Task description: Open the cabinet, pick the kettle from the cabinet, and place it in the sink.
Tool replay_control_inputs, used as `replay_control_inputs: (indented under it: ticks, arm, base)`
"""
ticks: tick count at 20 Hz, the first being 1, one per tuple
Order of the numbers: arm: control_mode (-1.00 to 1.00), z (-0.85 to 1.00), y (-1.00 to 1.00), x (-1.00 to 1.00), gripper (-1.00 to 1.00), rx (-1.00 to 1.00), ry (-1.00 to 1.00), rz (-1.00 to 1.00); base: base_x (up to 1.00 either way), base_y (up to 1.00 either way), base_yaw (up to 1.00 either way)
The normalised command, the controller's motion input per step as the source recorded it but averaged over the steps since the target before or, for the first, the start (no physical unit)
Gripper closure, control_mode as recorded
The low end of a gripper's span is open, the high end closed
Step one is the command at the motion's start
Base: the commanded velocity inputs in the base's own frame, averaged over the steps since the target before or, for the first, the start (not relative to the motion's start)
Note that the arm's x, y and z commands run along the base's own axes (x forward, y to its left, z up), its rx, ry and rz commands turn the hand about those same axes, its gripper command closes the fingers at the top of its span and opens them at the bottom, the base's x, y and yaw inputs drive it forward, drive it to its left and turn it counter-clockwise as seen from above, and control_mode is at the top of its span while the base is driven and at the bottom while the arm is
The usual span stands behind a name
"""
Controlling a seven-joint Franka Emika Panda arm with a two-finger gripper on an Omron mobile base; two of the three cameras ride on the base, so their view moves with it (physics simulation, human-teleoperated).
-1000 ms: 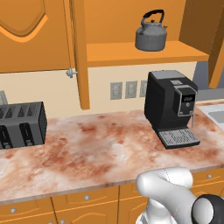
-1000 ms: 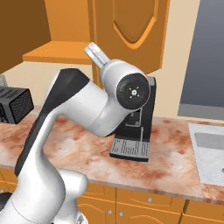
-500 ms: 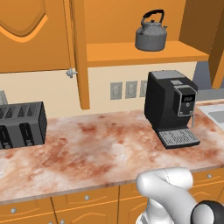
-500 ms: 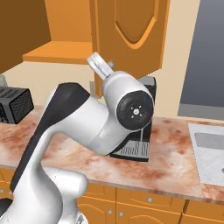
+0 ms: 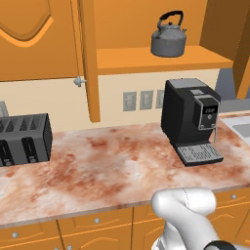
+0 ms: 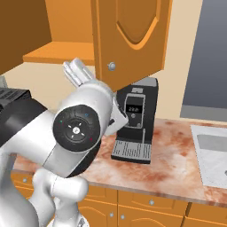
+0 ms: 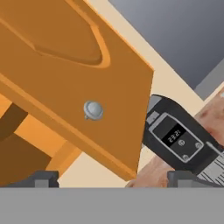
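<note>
The cabinet (image 5: 97, 58) is standing open; the kettle (image 5: 168, 36) is sitting on its shelf, upper right. The gripper (image 7: 113, 178) is gaping wide, facing the door knob (image 7: 93, 109) mid-frame.

Orange-brown cabinet (image 5: 161, 58), grey kettle (image 5: 168, 40), black coffee machine (image 5: 191, 119), reddish marbled counter (image 5: 107, 171).

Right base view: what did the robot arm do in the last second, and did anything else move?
The arm sank and swung left in view; its end effector now stands open, clear of the door knob. Kettle, coffee machine and toaster stayed put.
</note>
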Motion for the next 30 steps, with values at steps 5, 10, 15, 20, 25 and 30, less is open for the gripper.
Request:
replay_control_inputs:
  ticks: [5, 10, 15, 20, 25, 30]
  arm:
    - [-1.0, 0.0, 0.49, -0.18, -1.0, -0.01, 0.05, -0.19]
    - [-1.0, -0.02, 0.51, 0.0, -1.0, 0.0, 0.2, -0.15]
    - [-1.0, 0.0, 0.57, 0.06, -1.0, 0.0, 0.15, -0.17]
    - [-1.0, 0.01, 0.4, 0.22, -1.0, 0.0, 0.0, -0.12]
    - [-1.0, 0.0, 0.1, 0.43, -1.0, 0.02, 0.0, -0.22]
    - [-1.0, 0.0, 0.02, 0.48, -1.0, 0.07, 0.0, -0.25]
  base:
    - [0.0, 0.0, 0.0]
    - [0.0, 0.0, 0.0]
    - [0.0, 0.0, 0.0]
    - [0.0, 0.0, 0.0]
    - [0.0, 0.0, 0.0]
    - [0.0, 0.0, 0.0]
